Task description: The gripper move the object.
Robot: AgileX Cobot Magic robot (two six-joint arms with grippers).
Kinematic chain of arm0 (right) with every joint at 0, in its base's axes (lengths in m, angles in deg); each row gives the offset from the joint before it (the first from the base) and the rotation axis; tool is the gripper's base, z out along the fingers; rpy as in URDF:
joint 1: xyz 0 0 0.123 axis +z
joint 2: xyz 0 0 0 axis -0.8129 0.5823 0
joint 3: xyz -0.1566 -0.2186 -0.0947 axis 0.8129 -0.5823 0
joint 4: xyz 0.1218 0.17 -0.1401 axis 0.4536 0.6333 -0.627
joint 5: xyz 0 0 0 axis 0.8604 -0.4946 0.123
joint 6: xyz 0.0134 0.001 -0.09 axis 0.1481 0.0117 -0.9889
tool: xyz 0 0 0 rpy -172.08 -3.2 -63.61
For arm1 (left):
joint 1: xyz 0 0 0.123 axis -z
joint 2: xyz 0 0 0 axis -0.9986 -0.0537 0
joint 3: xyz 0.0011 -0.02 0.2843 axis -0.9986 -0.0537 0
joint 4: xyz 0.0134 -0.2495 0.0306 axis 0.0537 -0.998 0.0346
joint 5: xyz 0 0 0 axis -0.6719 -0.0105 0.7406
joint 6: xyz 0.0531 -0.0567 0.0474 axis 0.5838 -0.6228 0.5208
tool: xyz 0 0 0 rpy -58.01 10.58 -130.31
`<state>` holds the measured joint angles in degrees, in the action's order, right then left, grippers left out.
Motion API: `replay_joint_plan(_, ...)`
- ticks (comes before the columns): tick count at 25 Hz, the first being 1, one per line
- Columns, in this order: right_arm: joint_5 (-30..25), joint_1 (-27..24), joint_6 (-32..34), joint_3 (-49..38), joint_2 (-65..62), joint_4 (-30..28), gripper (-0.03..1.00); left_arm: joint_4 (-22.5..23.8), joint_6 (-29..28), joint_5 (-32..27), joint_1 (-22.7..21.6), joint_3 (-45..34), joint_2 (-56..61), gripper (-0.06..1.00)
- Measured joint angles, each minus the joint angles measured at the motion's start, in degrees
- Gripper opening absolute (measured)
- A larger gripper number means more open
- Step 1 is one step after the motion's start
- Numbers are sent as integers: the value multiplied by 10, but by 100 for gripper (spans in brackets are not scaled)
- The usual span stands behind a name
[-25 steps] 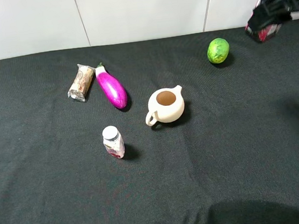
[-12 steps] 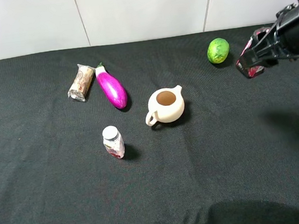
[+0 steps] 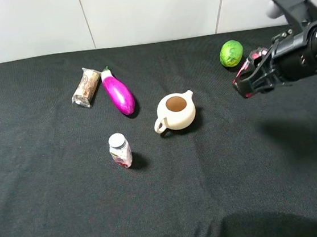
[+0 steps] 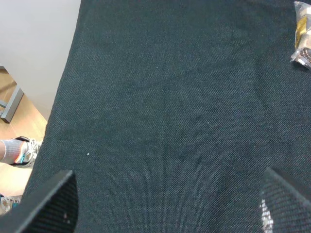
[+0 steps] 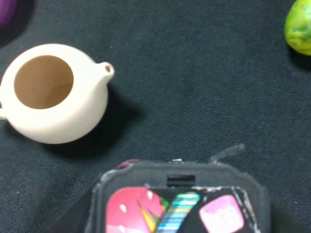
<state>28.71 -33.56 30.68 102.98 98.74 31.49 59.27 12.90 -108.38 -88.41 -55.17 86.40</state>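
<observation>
Your right gripper (image 3: 244, 84) is clamped shut on the carton (image 5: 180, 206), holding it raised off the cloth (image 3: 211, 181) near the lime (image 3: 230, 53), and that height looks meant to let you carry it past the teapot (image 3: 176, 112) without knocking anything.

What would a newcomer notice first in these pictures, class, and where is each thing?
The right gripper, reaching in from the right and clamped on a black carton with pink markings, draws the eye first. Next come the cream teapot near the middle of the black cloth, the purple eggplant behind it to the left, and the green fruit just behind the gripper.
</observation>
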Motion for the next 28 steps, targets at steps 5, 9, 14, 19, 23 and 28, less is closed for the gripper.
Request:
replay_joint_plan(5,20,8,11,-15,0,0,34,0,0,0,0,0,0,79)
replay_joint_plan(9,22,8,11,-15,6,0,34,0,0,0,0,0,0,79)
replay_joint_plan(14,30,28,12,-15,59,2,34,0,0,0,0,0,0,79)
replay_joint_plan(19,75,64,12,-15,102,23,34,0,0,0,0,0,0,79)
replay_joint_plan(23,97,81,12,-15,132,30,34,0,0,0,0,0,0,79)
replay_joint_plan(28,118,97,12,-15,161,38,34,0,0,0,0,0,0,79)
